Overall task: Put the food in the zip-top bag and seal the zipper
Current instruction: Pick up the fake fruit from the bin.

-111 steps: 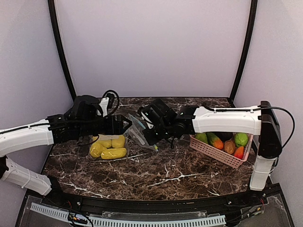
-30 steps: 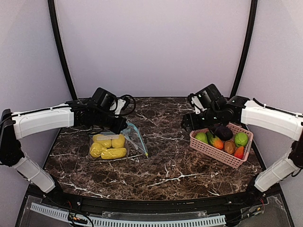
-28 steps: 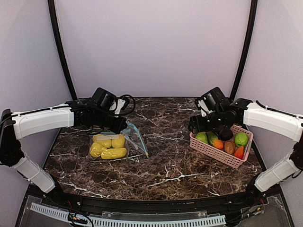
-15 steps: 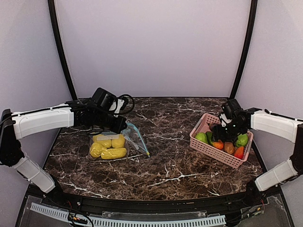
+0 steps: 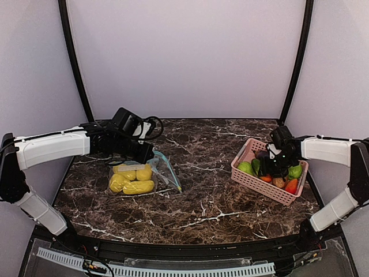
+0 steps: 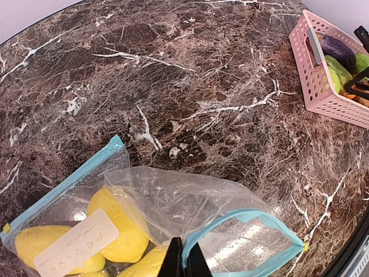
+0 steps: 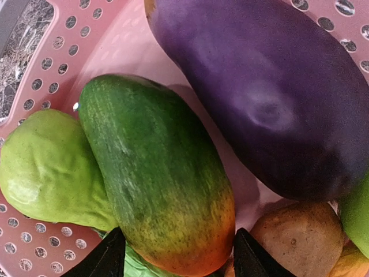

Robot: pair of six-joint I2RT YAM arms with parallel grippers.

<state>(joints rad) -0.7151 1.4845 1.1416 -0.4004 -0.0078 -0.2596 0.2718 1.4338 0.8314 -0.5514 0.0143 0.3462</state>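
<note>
Watching from the remote desk: left gripper (image 6: 184, 264) is clenched on the blue zipper (image 6: 248, 213) of the bag (image 6: 190, 199), holding the mouth up off the table (image 5: 219, 213). The bag lies at left-centre, with yellow food (image 6: 115, 231) already lying inside it, bunched toward the closed end. The rest of the food is well apart from it in the pink basket (image 5: 262, 190) on the right. Right gripper (image 7: 176, 259) is down in that basket, its fingers (image 7: 106, 257) straddling the orange end of a green mango (image 7: 155, 173). I cannot tell whether they are gripping it or just flanking it. An eggplant (image 7: 259, 98) lies just beside the mango, a pale green fruit (image 7: 46, 167) on its other side, and a potato (image 7: 294, 236) by the far finger.
</note>
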